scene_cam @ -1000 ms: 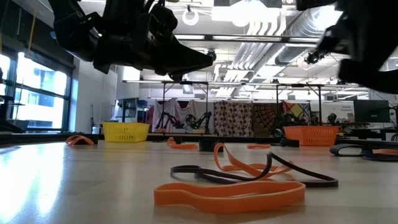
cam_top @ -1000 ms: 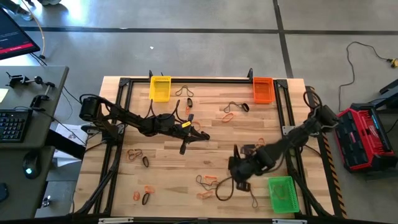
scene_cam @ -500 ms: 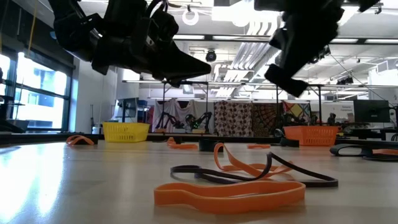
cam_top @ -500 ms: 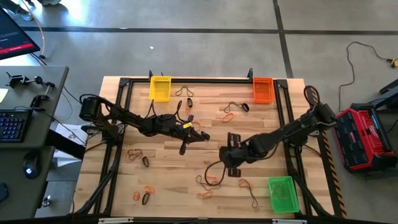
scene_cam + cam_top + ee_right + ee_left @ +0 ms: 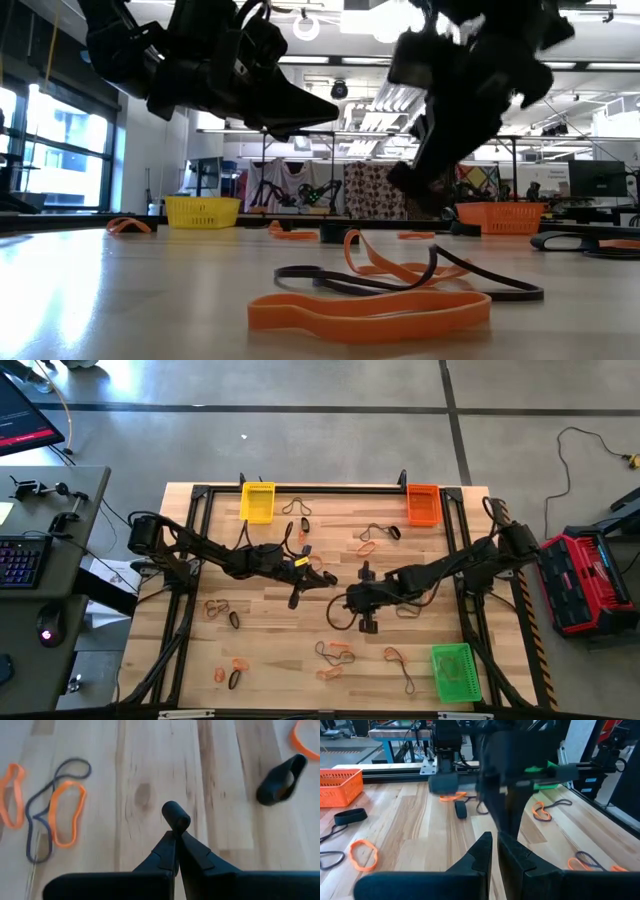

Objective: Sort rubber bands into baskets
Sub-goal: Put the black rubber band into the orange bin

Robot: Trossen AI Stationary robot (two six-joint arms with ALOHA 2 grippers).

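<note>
Both grippers hang over mid-table, the right pinching a black band.

The right gripper [image 5: 366, 622] hangs just right of table centre, jaws clenched on a black band [image 5: 175, 815] whose small loop sticks out past the fingertips. The left gripper [image 5: 297, 598] hangs left of centre, jaws nearly together, holding nothing visible. Orange and black bands [image 5: 335, 652] lie scattered over the wood. The yellow basket [image 5: 257, 501] and orange basket [image 5: 423, 504] sit at the far edge, the green basket [image 5: 451, 670] at the near right corner.
</note>
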